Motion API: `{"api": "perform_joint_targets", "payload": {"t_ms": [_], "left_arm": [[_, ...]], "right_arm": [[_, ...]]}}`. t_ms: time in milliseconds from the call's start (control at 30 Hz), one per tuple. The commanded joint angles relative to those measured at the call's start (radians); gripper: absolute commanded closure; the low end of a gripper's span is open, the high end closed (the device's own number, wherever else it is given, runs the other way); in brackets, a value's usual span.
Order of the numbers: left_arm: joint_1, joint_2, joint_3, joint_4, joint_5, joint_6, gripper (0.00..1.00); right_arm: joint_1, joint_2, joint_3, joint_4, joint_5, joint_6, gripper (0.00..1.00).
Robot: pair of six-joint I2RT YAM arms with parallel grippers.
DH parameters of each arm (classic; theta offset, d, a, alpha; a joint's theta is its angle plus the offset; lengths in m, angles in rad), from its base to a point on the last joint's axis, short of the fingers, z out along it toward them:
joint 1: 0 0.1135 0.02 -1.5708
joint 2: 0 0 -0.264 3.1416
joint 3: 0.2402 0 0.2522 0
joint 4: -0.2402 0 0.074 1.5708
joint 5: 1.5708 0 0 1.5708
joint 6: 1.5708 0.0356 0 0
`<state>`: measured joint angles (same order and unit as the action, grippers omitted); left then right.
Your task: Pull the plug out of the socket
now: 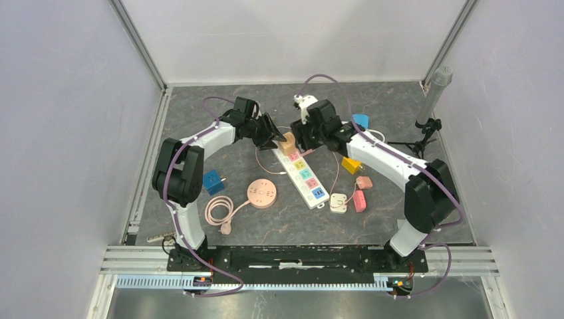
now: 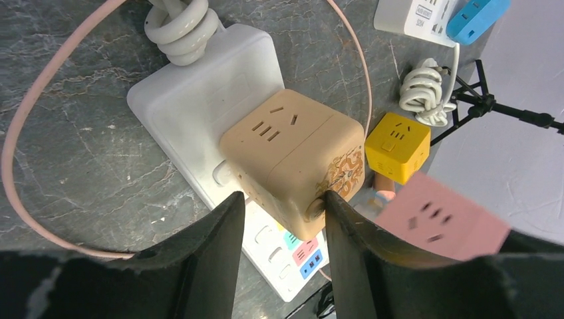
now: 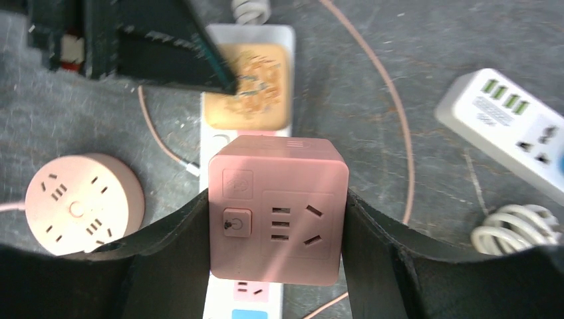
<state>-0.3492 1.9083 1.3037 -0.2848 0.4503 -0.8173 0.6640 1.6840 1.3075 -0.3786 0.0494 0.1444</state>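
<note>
Left tool (image 2: 282, 212) straddles tan cube plug (image 2: 292, 149) on strip (image 2: 193, 100), I can't tell if clamped; right tool (image 3: 276, 226) grips pink cube (image 3: 279, 199)

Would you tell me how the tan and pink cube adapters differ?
The tan cube adapter sits plugged into the white power strip, the open left end effector straddling it; the pink cube adapter is clamped in the right end effector, apparently lifted off the strip. The tan one carries a printed pattern; the pink one looks plain. Both are cubes with sockets on their faces.
</note>
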Motion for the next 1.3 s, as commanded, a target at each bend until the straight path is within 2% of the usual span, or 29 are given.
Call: {"api": "perform_joint_targets", "payload": {"t_ms": [0, 100, 200, 300, 467, 633, 733, 800, 967, 1133, 1267], "left_arm": [[0.002, 0.023, 0.02, -0.186, -0.07, 0.115, 0.44], [0.003, -0.01, 0.089, -0.183, -0.005, 0.13, 0.36], [0.004, -0.056, 0.151, -0.185, 0.011, 0.15, 0.2], [0.011, -0.102, 0.197, -0.207, -0.019, 0.172, 0.08], [0.04, -0.179, 0.21, -0.277, -0.176, 0.205, 0.0], [0.048, -0.301, 0.186, -0.303, -0.413, 0.296, 0.0], [0.048, -0.367, 0.182, -0.295, -0.482, 0.377, 0.0], [0.048, -0.403, 0.174, -0.283, -0.495, 0.419, 0.0], [0.048, -0.478, 0.123, -0.24, -0.518, 0.444, 0.0], [0.049, -0.549, 0.047, -0.151, -0.507, 0.443, 0.0], [0.052, -0.554, 0.042, -0.134, -0.469, 0.45, 0.0]], "right_arm": [[-0.076, -0.068, 0.022, 0.041, 0.014, 0.025, 1.0], [-0.142, -0.053, -0.007, 0.016, -0.011, 0.055, 1.0], [-0.203, -0.035, -0.042, 0.015, -0.119, 0.072, 1.0], [-0.232, 0.001, -0.05, 0.002, -0.197, 0.076, 0.99], [-0.25, 0.051, -0.066, 0.015, -0.322, 0.085, 0.9], [-0.26, 0.102, -0.074, 0.015, -0.394, 0.1, 0.81], [-0.267, 0.118, -0.08, 0.018, -0.408, 0.108, 0.65], [-0.27, 0.12, -0.08, 0.019, -0.391, 0.111, 0.5], [-0.276, 0.089, -0.076, 0.032, -0.309, 0.123, 0.24], [-0.275, 0.052, -0.072, 0.042, -0.261, 0.106, 0.09], [-0.276, 0.0, -0.085, 0.061, -0.236, 0.099, 0.07]]}}
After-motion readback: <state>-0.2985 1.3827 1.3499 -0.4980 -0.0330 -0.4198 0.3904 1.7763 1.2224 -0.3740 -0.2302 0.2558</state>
